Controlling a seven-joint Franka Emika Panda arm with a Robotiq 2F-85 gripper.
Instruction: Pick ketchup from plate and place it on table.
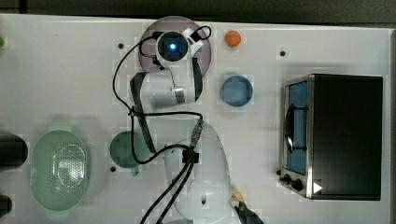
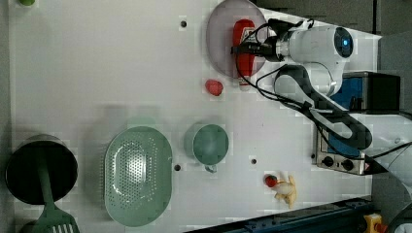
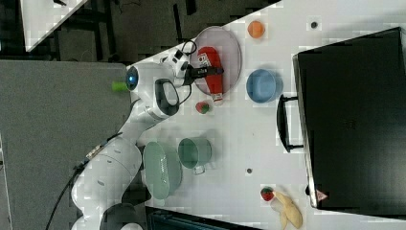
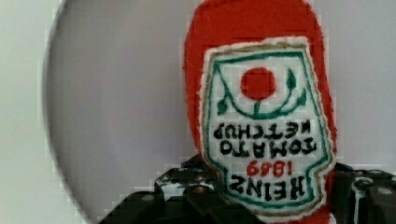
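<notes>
White tabletop (image 2: 97, 73) with small dark screw holes carries everything. At the left view's top right, the large round lilac-grey plate (image 2: 218, 43) holds the slim red ketchup bottle (image 2: 242, 48) with its white label, lying flat, cap end over the rim. So the pick is not done; lifting and setting down remain. The black gripper (image 2: 245, 48) straddles the bottle's middle, fingers half-narrowed either side; whether they grip cannot be told.
</notes>
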